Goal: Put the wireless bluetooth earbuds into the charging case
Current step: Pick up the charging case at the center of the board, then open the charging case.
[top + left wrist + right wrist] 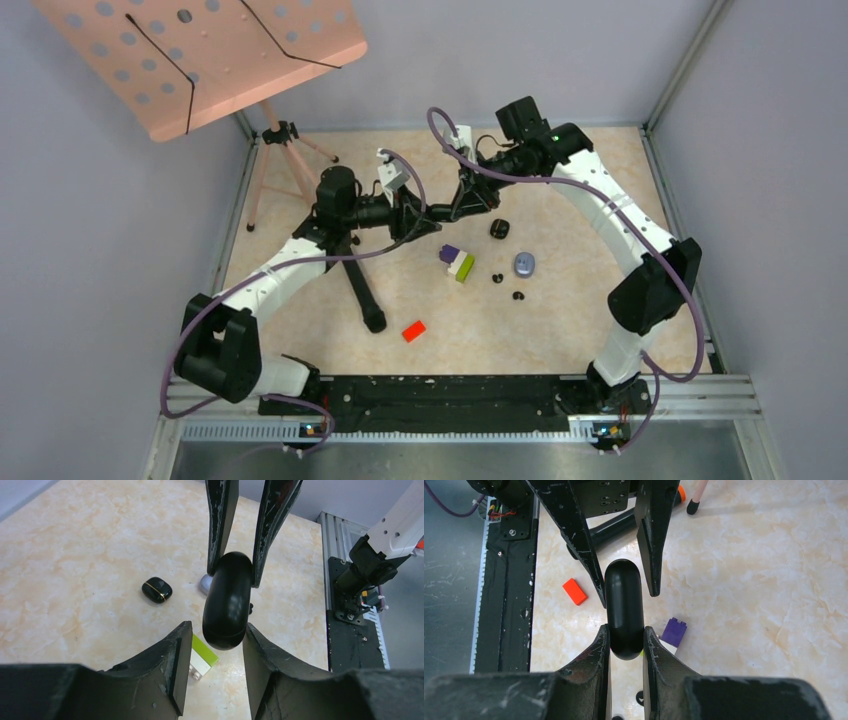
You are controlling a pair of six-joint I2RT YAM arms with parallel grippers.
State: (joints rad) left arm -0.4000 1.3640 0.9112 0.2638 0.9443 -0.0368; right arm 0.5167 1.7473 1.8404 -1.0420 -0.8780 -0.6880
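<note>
My right gripper (624, 630) is shut on one end of a glossy black charging case (624, 605) and holds it in the air. My left gripper (215, 630) is open, with its fingers on either side of the case's other end (227, 600), and a gap shows on the left side. The two grippers meet above the table in the top view, left (425, 215) and right (462, 200). Two small black earbuds (497, 278) (519, 295) lie on the table. One earbud (640, 697) shows below my right fingers. No purple earbuds are visible.
A second black case (500, 229) with a gold seam and a pale purple case (524, 264) lie on the table. A purple, white and green brick stack (457, 262) and a red block (414, 330) lie nearby. A long black tube lies and a pink music stand (200, 55) stands at the left.
</note>
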